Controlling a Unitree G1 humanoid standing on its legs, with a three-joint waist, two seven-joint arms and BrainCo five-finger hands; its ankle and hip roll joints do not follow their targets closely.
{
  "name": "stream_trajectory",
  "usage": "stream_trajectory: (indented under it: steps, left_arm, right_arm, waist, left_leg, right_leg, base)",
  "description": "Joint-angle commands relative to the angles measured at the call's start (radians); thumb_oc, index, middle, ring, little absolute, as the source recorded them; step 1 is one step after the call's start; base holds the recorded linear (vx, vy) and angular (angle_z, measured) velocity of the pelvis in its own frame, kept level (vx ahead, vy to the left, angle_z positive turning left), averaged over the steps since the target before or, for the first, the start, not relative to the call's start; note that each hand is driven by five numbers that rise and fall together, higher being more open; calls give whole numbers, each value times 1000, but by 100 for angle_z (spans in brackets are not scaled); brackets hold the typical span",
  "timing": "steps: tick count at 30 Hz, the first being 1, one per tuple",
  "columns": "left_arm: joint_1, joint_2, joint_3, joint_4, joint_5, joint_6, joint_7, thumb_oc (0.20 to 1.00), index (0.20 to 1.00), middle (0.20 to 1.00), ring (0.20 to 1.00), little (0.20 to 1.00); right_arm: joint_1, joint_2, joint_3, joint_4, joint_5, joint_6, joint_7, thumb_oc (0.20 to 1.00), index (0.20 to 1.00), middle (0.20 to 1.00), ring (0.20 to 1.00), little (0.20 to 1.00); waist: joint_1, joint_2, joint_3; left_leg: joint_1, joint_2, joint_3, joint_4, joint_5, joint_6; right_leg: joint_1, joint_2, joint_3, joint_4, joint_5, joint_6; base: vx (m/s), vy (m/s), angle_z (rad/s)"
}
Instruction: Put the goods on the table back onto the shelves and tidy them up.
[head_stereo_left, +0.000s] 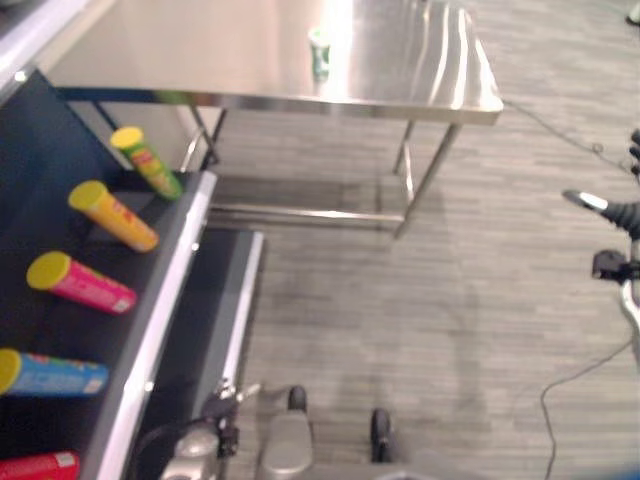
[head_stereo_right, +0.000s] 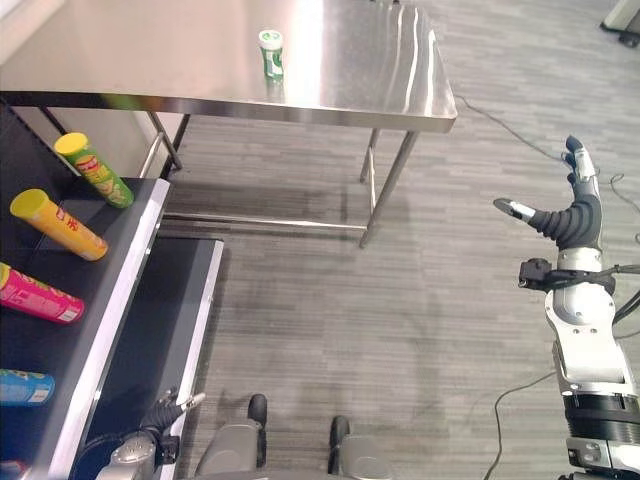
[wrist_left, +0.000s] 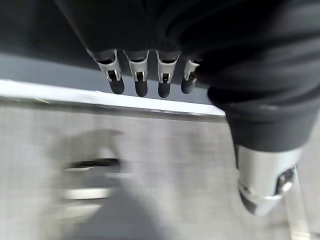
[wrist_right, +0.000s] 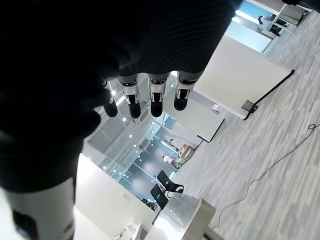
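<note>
Grey striped carpet runs under everything, with a dark shelf (head_stereo_right: 120, 290) off to the robot's left holding a row of tubes standing upright: a green tube (head_stereo_right: 93, 169), a yellow tube (head_stereo_right: 56, 224), a pink tube (head_stereo_right: 35, 293) and a blue tube (head_stereo_right: 22, 387). Left hand (head_stereo_right: 165, 412) hangs low right beside the shelf edge, fingers (wrist_left: 139, 75) straight and relaxed, nothing in it.

Moving right, the steel table (head_stereo_right: 350, 90) has just one thing left on it, a small green can (head_stereo_right: 271, 54) standing upright, long axis vertical. It sits well ahead of both hands, forward and to the right of the left hand, forward and to the left of the right one.

Right hand (head_stereo_right: 572, 212) is raised out at the far right, fingers (wrist_right: 156, 95) spread loose, empty too. Neither hand is close; I'd guess the robot has to step toward the table first.
</note>
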Motion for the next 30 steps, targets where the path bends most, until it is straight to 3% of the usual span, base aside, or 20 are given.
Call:
stream_trajectory:
  steps: [1,4,5,7,9,11,12,13,14,15,16,17,20,22,25,26,27,29,30]
  left_arm:
    - [33,24,-7,46,77,-13,12,1000,1000,1000,1000,1000]
    - [56,13,0,74,88,-14,12,1000,1000,1000,1000,1000]
    - [39,20,13,89,98,-12,23,1000,1000,1000,1000,1000]
    - [30,31,25,54,76,-21,23,1000,1000,1000,1000,1000]
    - [19,48,28,24,63,-23,22,1000,1000,1000,1000,1000]
    - [12,59,33,-18,37,-30,28,1000,1000,1000,1000,1000]
    - [9,62,43,-40,8,-37,31,1000,1000,1000,1000,1000]
    - [15,60,44,-48,2,-42,27,1000,1000,1000,1000,1000]
    - [15,60,44,-48,2,-42,27,1000,1000,1000,1000,1000]
    - [13,59,38,-50,1,-45,25,1000,1000,1000,1000,1000]
    - [7,55,28,-70,-10,-47,22,1000,1000,1000,1000,1000]
    - [5,51,25,-75,-13,-49,22,1000,1000,1000,1000,1000]
    - [-6,37,21,-71,-6,-46,16,1000,1000,1000,1000,1000]
    - [-14,33,18,-53,10,-44,14,1000,1000,1000,1000,1000]
    - [-14,29,14,-46,15,-46,12,1000,1000,1000,1000,1000]
    - [-3,21,11,-34,23,-49,14,1000,1000,1000,1000,1000]
    - [-2,21,12,-34,23,-49,14,1000,1000,1000,1000,1000]
    - [8,13,17,-40,5,-49,11,1000,1000,1000,1000,1000]
    - [18,9,20,-44,-2,-46,7,1000,1000,1000,1000,1000]
  right_arm:
    - [-73,-117,-12,-66,10,-71,-32,1000,1000,1000,1000,1000]
    - [-75,-136,-14,-71,-2,-79,-25,1000,1000,1000,1000,1000]
    - [-63,-117,-25,-99,-19,-71,-17,1000,1000,1000,1000,1000]
    - [-53,-127,-35,-102,-39,-67,-24,1000,1000,1000,1000,1000]
    - [-69,-119,-29,-89,-39,-62,-34,1000,1000,1000,1000,1000]
    - [-96,-106,-13,-80,-38,-69,-46,1000,1000,1000,1000,1000]
    - [-112,-109,2,-72,-42,-66,-44,1000,1000,1000,1000,1000]
    - [-114,-118,-2,-68,-36,-66,-41,1000,1000,1000,1000,1000]
    - [-114,-118,-2,-68,-36,-66,-41,1000,1000,1000,1000,1000]
    - [-115,-123,-1,-69,-30,-69,-38,1000,1000,1000,1000,1000]
    - [-120,-127,-5,-67,0,-78,-35,1000,1000,1000,1000,1000]
    - [-119,-135,-9,-57,15,-86,-40,1000,1000,1000,1000,1000]
    - [-88,-134,-37,-40,67,-99,-28,1000,1000,1000,1000,1000]
    - [-68,-141,-39,-35,79,-95,-11,1000,1000,1000,1000,1000]
    - [-59,-164,-31,-42,86,-92,14,1000,1000,1000,1000,1000]
    - [-63,-184,7,-44,99,-82,55,1000,1000,1000,1000,1000]
    - [-63,-184,9,-44,100,-82,55,1000,1000,1000,1000,1000]
    - [-79,-209,54,-45,94,-74,84,1000,1000,1000,1000,1000]
    - [-89,-208,79,-49,101,-67,99,1000,1000,1000,1000,1000]
  waist:
    - [41,12,-63]
    - [61,24,-92]
    - [62,10,-107]
    - [57,-13,-114]
    - [56,-15,-112]
    - [61,-5,-100]
    - [59,3,-102]
    - [51,3,-112]
    - [49,4,-113]
    - [37,4,-119]
    - [13,-3,-117]
    - [-4,-7,-107]
    - [-34,-13,-98]
    - [-45,-20,-96]
    - [-46,-24,-104]
    - [-50,-10,-128]
    - [-55,-10,-130]
    - [-40,-1,-124]
    - [-37,-8,-122]
  left_leg:
    - [-92,29,-12,-140,30,-46]
    - [-70,33,-12,-151,72,-42]
    - [-64,1,4,-104,76,-38]
    - [-23,-31,25,-78,37,-10]
    - [19,-39,37,-64,-7,23]
    - [47,-25,42,-48,-35,43]
    - [96,-12,44,-50,-69,52]
    - [131,-11,48,-61,-89,52]
    - [131,-11,46,-64,-86,52]
    - [161,-8,47,-71,-103,54]
    - [228,-17,47,-75,-130,58]
    - [285,-19,35,-75,-159,57]
    - [372,-31,-22,-92,-190,49]
    - [416,-35,-76,-85,-203,35]
    - [441,-30,-114,-63,-211,20]
    - [449,14,-124,-29,-142,-28]
    - [447,14,-127,-31,-140,-29]
    - [413,35,-129,91,-33,-64]
    - [393,33,-127,142,11,-59]
  right_leg:
    - [125,-21,-54,68,-239,153]
    - [176,-48,-56,68,-249,180]
    - [182,-114,-53,96,-178,208]
    - [148,-168,-9,220,-8,222]
    - [88,-195,24,367,157,203]
    - [45,-215,24,412,211,191]
    - [-7,-229,-21,357,149,182]
    - [-25,-213,-56,300,84,181]
    - [-24,-212,-59,297,87,181]
    - [-62,-183,-84,262,36,184]
    - [-126,-123,-102,180,2,199]
    - [-147,-70,-102,127,-5,201]
    - [-192,20,-80,2,27,203]
    - [-207,43,-75,-29,58,210]
    - [-178,38,-67,-42,70,196]
    - [-157,39,-71,-20,71,174]
    - [-158,38,-74,-20,71,174]
    - [-117,41,-94,-8,43,149]
    - [-102,39,-101,-3,33,136]
  base:
    - [553,215,-2]
    - [613,219,-50]
    - [594,199,-63]
    - [631,197,-23]
    - [430,113,-2]
    - [420,15,-3]
    - [548,-36,-16]
    - [420,-25,-19]
    - [316,-21,-30]
    - [404,-80,-36]
    - [588,-140,-38]
    - [560,-166,-19]
    - [401,-177,56]
    - [354,-267,104]
    - [252,-240,115]
    - [178,-171,73]
    - [257,-239,71]
    - [186,-195,43]
    - [260,-332,23]
